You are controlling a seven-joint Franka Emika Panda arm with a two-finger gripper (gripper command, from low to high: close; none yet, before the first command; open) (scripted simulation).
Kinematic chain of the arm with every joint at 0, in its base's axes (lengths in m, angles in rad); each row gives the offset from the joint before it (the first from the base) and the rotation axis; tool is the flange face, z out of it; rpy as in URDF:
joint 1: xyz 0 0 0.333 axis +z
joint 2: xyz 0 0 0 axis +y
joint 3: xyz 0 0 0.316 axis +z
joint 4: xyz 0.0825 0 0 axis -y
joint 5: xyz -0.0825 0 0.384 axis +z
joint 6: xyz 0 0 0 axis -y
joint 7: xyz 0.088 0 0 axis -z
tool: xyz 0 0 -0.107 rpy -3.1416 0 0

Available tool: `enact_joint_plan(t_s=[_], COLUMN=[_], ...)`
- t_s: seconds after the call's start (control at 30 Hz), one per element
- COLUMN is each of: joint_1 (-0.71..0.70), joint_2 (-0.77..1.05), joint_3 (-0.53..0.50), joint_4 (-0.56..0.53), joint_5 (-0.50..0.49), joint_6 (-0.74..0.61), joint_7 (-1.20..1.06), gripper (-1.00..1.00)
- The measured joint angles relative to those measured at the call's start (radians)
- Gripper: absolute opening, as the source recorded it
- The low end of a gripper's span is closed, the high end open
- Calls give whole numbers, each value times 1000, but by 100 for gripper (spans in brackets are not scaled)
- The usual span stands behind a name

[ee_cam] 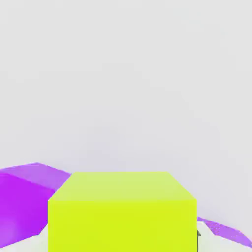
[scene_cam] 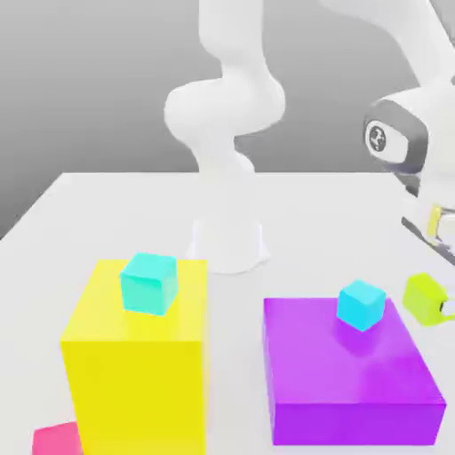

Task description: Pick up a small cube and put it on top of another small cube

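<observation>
From the exterior view, the white arm [scene_cam: 227, 107] rises from its round base at the back of the pale table [scene_cam: 53, 231] and reaches over to the exterior view's right, where its hand comes down at the edge of the picture. There the gripper [scene_cam: 442, 307] is closed narrow on the small lime-green cube [scene_cam: 423, 298], which hangs just beside the far right corner of the purple block [scene_cam: 351, 373], at about the level of that block's top face. I cannot tell from here whether the cube is clear of the table. A cyan cube [scene_cam: 361, 304] sits on the purple block near its back edge, close to the lime-green one but apart from it. Over on the exterior view's left stands a tall yellow block [scene_cam: 138, 364] with a second cyan cube [scene_cam: 148, 283] on top, towards its back. A bit of a pink block [scene_cam: 58, 440] pokes out at the yellow block's lower left corner. In the hand view, the small lime-green cube [ee_cam: 122, 211] sits right up against the camera, squarely between the fingers, with a dark sliver of one fingertip [ee_cam: 198, 235] at its side. The purple block [ee_cam: 24, 202] shows behind the cube on one side, and a thin strip of it appears again past the other side. Beyond that lies the plain pale table [ee_cam: 126, 88].
</observation>
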Motion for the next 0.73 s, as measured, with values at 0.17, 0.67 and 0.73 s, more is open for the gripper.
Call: enact_joint_plan(t_s=[0.17, 0.67, 0.73], joint_1=[-27, -68, -67], joint_2=[-177, -146, -179], joint_3=[8, 32, 32], joint_4=[-112, -251, -243], joint_5=[-55, -125, -124], joint_6=[-47, 145, 105], joint_7=[48, 106, 105], gripper=[-100, 100, 100])
